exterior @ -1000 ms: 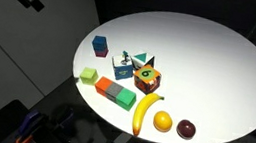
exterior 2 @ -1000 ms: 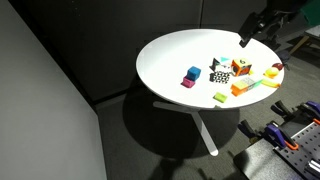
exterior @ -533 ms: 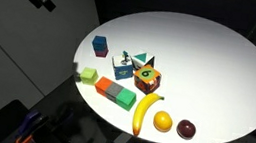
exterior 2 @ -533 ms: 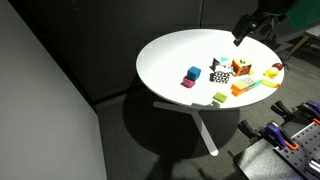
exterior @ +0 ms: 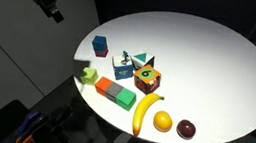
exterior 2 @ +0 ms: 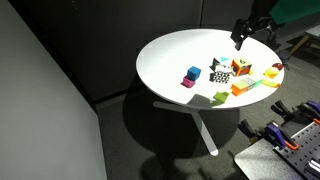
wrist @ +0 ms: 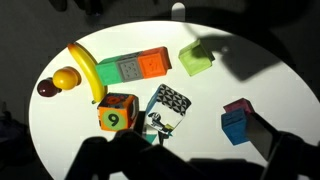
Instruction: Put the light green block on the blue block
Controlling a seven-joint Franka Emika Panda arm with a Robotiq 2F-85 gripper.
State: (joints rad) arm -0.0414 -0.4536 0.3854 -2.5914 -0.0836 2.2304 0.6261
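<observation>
The light green block (exterior: pixel 89 76) lies near the table's edge, next to a darker green-and-orange block (exterior: pixel 115 92). It also shows in the other exterior view (exterior 2: pixel 221 97) and in the wrist view (wrist: pixel 195 60). The blue block (exterior: pixel 100 45) sits apart from it, with a small magenta piece against it (wrist: pixel 238 107). The blue block also shows in an exterior view (exterior 2: pixel 192 74) and in the wrist view (wrist: pixel 236 128). My gripper (exterior: pixel 53 13) hangs in the air beside the table, well above the blocks (exterior 2: pixel 240 38). In the wrist view its dark fingers (wrist: pixel 215 160) are spread apart and empty.
On the round white table (exterior: pixel 210 63) are a banana (exterior: pixel 147 113), a yellow fruit (exterior: pixel 163 121), a dark plum (exterior: pixel 187 129), an orange numbered cube (exterior: pixel 147 77), a black-and-white patterned block (exterior: pixel 125 65) and a teal triangular piece (exterior: pixel 142 59). Dark floor surrounds the table.
My gripper has moved down and closer to the table. The blocks have not moved.
</observation>
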